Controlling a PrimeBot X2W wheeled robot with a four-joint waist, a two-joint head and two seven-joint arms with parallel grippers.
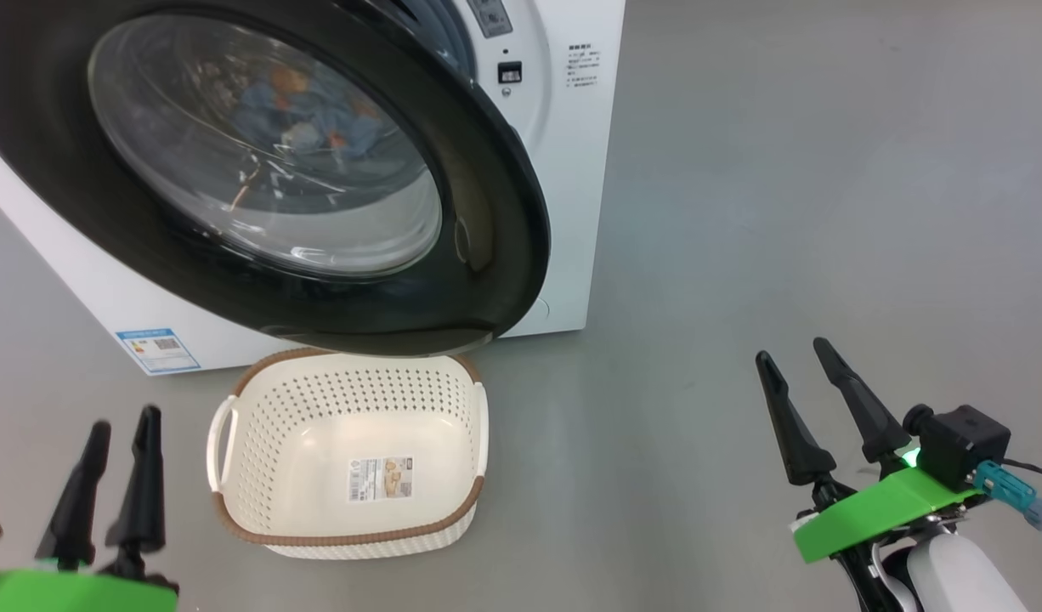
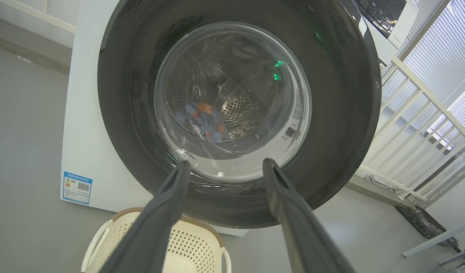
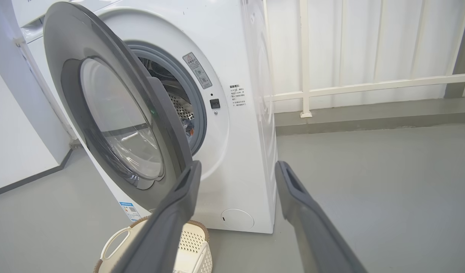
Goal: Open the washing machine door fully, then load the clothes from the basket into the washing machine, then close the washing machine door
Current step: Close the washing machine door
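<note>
A: Status of load?
B: Basket (image 1: 359, 395) noted on floor before washer (image 1: 563, 170), nothing in it. Clothes (image 2: 204, 121) seen thru glass, inside drum. Loading judged done.
A: What's left?
B: Door (image 1: 504, 255) found part-open, not latched; closing to be done. L gripper (image 1: 126, 419), R gripper (image 1: 793, 350): fingers spread apart, nothing held, well apart from door.
</note>
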